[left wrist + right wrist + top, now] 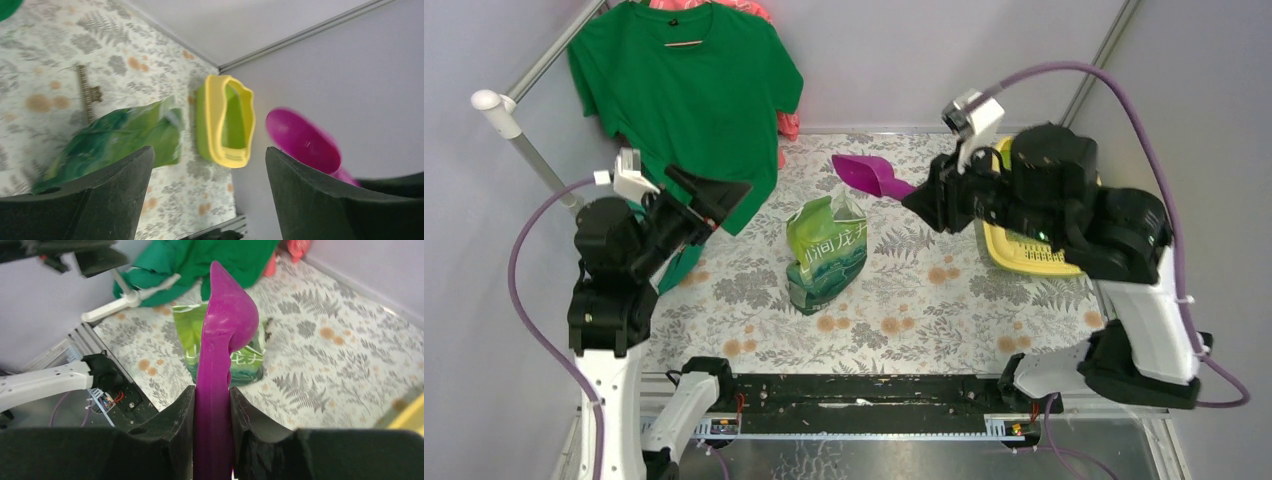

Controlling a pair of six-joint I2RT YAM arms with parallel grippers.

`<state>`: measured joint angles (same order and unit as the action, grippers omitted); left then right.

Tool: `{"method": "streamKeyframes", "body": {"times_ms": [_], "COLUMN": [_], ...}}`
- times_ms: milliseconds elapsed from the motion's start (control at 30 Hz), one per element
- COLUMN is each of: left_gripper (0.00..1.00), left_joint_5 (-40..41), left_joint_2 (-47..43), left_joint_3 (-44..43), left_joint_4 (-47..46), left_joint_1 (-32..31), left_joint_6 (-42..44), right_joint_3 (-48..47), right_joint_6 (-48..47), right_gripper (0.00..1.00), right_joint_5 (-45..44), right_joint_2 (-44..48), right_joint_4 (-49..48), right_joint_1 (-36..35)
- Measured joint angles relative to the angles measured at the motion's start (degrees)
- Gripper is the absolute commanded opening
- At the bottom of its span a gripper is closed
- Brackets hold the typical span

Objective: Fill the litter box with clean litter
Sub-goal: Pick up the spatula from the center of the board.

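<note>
The yellow litter box (1020, 256) lies at the right of the table, mostly hidden under my right arm; in the left wrist view the litter box (226, 125) shows a green inside. A glossy green bag (826, 250) stands mid-table with its top open. My right gripper (921, 196) is shut on the handle of a purple scoop (870, 172), holding it in the air above and behind the bag. The scoop (226, 325) points over the bag (191, 335). My left gripper (732, 205) hangs open and empty left of the bag. No clean litter shows.
A green T-shirt (686, 92) hangs at the back left beside a white pole (510, 128), with pink cloth (788, 124) behind it. Grey walls close in the leaf-patterned table (924, 300). A black rail (854, 392) runs along the near edge.
</note>
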<state>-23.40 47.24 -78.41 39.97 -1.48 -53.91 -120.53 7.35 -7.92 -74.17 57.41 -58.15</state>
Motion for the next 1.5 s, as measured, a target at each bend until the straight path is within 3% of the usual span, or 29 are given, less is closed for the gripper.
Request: {"method": "streamKeyframes", "body": {"times_ms": [100,133,267,400,500,667,733,900,1133,1333,1500], "left_gripper": [0.87,0.87,0.86,0.83,0.81,0.78,0.78,0.77,0.77,0.78,0.78], "left_joint_5": [2.3,4.0,5.6,6.8,7.6,6.8,5.9,3.9,0.1,-7.7,-14.6], "left_joint_2": [-4.6,-5.3,-4.7,-4.5,-4.9,-4.7,-4.2,-3.6,0.7,4.4,5.7], "left_joint_3": [5.2,9.3,11.1,11.3,11.3,9.9,8.2,4.3,-2.6,-6.4,-6.5], "left_joint_4": [1.6,3.6,4.4,4.4,4.3,3.9,3.5,1.4,-0.3,-6.9,-19.0], "left_joint_1": [0.0,0.0,0.0,0.0,0.0,0.0,0.0,0.0,0.0,0.0,0.0], "left_joint_6": [3.1,5.3,7.5,9.9,11.9,14.8,16.2,18.3,20.0,19.8,18.5], "right_joint_3": [-10.1,-12.7,-15.4,-16.4,-9.2,16.4,20.9,22.9,19.9,7.4,-2.1], "right_joint_6": [0.5,1.1,2.3,4.4,7.5,23.9,30.0,35.0,33.9,34.5,32.9], "right_gripper": [0.0,0.0,0.0,0.0,0.0,0.0,0.0,0.0,0.0,0.0,0.0], "right_joint_5": [3.0,6.6,14.7,26.2,36.3,57.5,64.2,72.7,74.0,76.8,79.0], "right_joint_2": [-7.2,-12.6,-18.2,-23.4,-22.6,-13.2,-12.0,-11.7,-11.2,-13.5,-15.0], "right_joint_4": [7.8,10.1,12.6,11.3,5.2,-22.1,-29.7,-37.6,-35.4,-36.4,-37.2], "right_joint_1": [5.7,12.2,19.1,30.8,39.8,52.1,55.0,57.4,56.0,52.6,50.3]}}
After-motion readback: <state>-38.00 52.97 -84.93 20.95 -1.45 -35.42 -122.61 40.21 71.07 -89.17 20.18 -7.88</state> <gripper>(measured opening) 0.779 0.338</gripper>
